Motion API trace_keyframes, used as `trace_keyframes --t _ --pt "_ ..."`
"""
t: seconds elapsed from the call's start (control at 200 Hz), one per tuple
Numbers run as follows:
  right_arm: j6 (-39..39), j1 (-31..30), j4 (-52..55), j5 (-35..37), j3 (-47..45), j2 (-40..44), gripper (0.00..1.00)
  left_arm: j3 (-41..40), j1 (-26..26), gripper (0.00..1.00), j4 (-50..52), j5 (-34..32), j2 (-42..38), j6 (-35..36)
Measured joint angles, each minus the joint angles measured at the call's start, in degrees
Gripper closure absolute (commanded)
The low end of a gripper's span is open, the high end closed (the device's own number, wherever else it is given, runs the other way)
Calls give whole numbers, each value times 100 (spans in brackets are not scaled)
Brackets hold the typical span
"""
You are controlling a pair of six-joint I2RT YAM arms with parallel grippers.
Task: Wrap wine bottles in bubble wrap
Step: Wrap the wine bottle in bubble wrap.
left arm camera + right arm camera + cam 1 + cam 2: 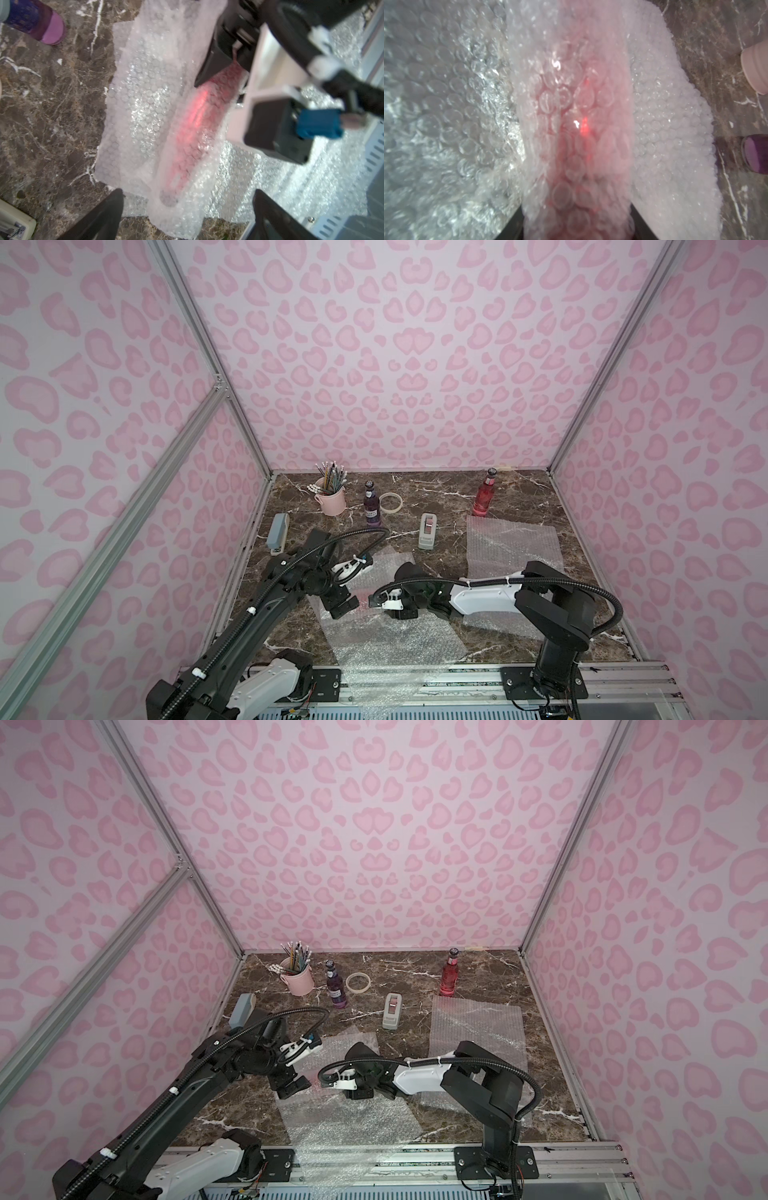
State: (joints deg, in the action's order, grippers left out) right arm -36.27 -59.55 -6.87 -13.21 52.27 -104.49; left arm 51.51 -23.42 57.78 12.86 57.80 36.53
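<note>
Right gripper (401, 611) clamped on a pink-red bottle (195, 124) lying half-rolled in bubble wrap (386, 639), mid-counter (440, 497) toward the near edge; the sheet overhangs that edge. Left gripper (341, 605) spread wide, holding nothing, over the bottle's cap end. Purple bottle (372, 506) upright toward the far edge. Second pink-red bottle (484, 495) upright near the far right corner, spare sheet (511, 547) just on its near side.
</note>
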Motion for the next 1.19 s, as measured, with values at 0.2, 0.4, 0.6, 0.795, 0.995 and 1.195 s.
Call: trace_keyframes --t 0.2,0.4,0.6,0.795,0.995,1.195 --pt "612 181 1340 -632 807 -162 56 -732 -22 1 -72 35 -721 566" --pt "1521 387 2575 -1537 1314 -221 57 -1543 -378 1 -765 -225 -1606 1104" --pt "2378 688 2940 -2465 1445 -243 57 -2227 -1375 1 -1294 -852 -2079 1602" --pt "2614 758 2822 -3008 1460 -629 57 -2441 -1956 2 -2063 -1421 -1628 1910" --pt "2938 931 2256 -3571 1069 -638 57 -2409 -2343 7 -2754 -1513 -562 2028" --pt "3191 1056 1864 -3998 807 -640 55 -2306 -2463 15 -3213 -1705 249 2052"
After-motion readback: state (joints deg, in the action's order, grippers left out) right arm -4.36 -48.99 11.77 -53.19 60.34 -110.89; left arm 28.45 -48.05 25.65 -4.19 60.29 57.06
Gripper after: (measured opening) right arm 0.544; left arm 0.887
